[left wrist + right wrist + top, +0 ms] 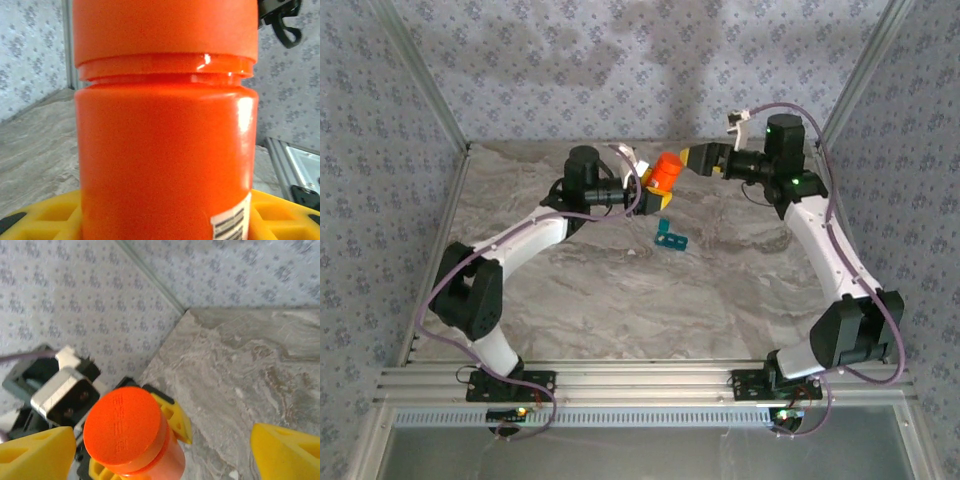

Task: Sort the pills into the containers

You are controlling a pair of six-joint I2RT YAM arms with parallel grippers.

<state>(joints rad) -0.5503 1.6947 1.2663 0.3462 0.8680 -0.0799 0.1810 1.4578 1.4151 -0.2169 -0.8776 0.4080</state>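
top-down view of a grey marble-patterned desk, with two robot arms stretched toward its far middle. the left hand is closed around the body of an orange pill bottle. its yellow fingers press against either side of the bottle low down, near a white barcode label. the bottle's orange cap is on. the cap end is turned toward the right hand, which sits just beside it.

the right hand is spread wide and has hold of nothing. its two yellow fingers stand well apart at the lower corners of the right wrist view. the cap lies between them, closer to one, and appears to touch neither.

the teal pill organiser lies on the desk, nearer the arm bases than the bottle and almost straight in line with it. it is apart from both hands, and its compartments are too small to make out.

walls with a pale floral pattern close in the desk on three sides.
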